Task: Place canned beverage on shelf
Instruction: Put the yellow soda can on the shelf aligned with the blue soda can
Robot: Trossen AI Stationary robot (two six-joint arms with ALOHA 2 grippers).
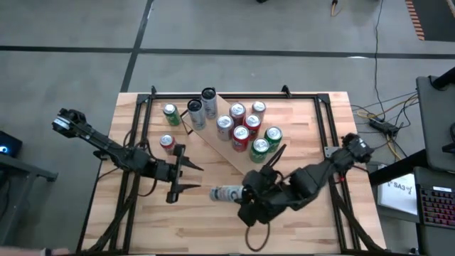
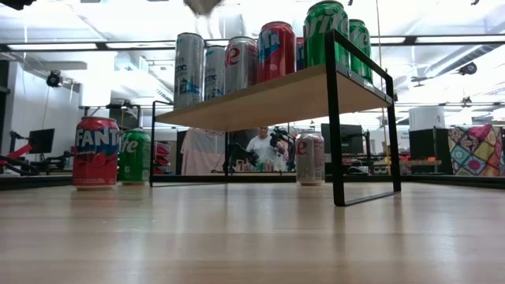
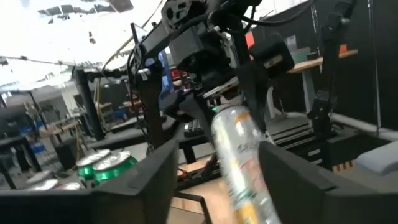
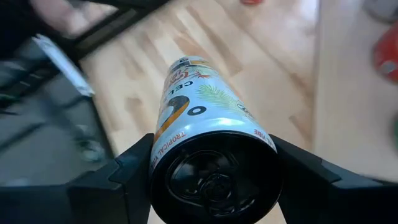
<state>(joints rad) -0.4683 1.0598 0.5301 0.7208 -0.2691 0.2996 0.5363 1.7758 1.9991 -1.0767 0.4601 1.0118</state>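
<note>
The right hand (image 1: 240,195) gripped a slim white can (image 1: 226,193) by its top end, its two fingers clamped on either side of it, and held it lying sideways above the worktop (image 1: 213,227) in front of the shelf (image 1: 220,146). The left hand (image 1: 186,178) stood just beside the can's free end with its fingers spread apart and nothing between them. This looked like a handover step, with the can now carried by the right arm alone. The shelf already bore a cluster of upright cans (image 1: 245,128), while a red can (image 1: 166,143) and a green can (image 1: 170,114) stood on the worktop to its left. The next move would call for bringing the can's free end and the open left fingers together, for the left hand to take it
</note>
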